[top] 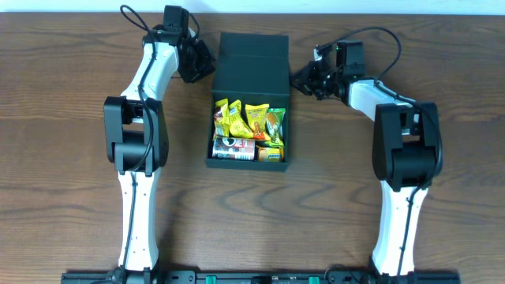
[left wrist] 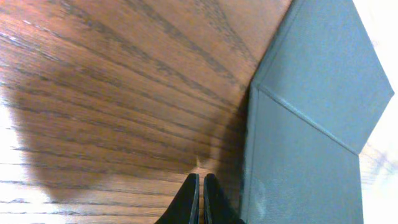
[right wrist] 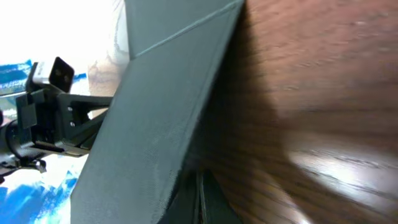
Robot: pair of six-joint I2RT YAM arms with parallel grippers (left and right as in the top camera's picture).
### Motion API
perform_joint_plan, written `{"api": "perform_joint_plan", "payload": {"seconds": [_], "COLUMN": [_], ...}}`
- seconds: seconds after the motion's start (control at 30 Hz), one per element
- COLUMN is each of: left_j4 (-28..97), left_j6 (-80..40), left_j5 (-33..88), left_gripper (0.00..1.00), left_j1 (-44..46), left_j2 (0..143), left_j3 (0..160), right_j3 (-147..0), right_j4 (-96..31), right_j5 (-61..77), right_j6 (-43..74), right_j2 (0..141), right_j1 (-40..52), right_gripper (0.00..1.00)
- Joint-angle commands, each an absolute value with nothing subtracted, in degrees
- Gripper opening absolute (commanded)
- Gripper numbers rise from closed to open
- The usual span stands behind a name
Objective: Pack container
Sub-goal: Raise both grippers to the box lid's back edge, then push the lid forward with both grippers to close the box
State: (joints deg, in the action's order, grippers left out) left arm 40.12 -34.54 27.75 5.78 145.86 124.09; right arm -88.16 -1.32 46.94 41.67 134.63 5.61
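Observation:
The dark teal container (top: 249, 163) stands open mid-table, its flap lid (top: 252, 57) raised at the far end. Inside lie several yellow and green snack packets (top: 246, 120) and a small red-topped can (top: 233, 147). My left gripper (top: 207, 66) is shut and empty, just left of the lid; in the left wrist view its fingertips (left wrist: 201, 186) sit beside the lid wall (left wrist: 311, 124). My right gripper (top: 298, 79) is shut and empty, just right of the lid; in the right wrist view its fingers (right wrist: 200, 193) rest against the lid's side (right wrist: 155, 118).
The wooden table (top: 71, 158) lies bare on both sides of the container. My arms' bases stand at the near edge, left (top: 134, 237) and right (top: 398, 229). The left arm's camera mount (right wrist: 53, 118) shows beyond the lid in the right wrist view.

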Motion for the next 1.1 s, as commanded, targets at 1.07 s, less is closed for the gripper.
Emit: {"api": "perform_joint_plan", "payload": {"seconds": [1.07], "left_j4": [23.55], "left_j6": [-36.45], "left_j5": [55.99], "left_gripper": [0.06], "left_j1": [0.60], "left_j2": [146.89], "left_j3": [124.22], "right_j3": [-88.88], "right_j4": [17.43], "right_j5": [71.02], "right_j6": [38.85], "right_j2": [135.13], "right_j1": [5.08], "right_gripper": [0.02]}}
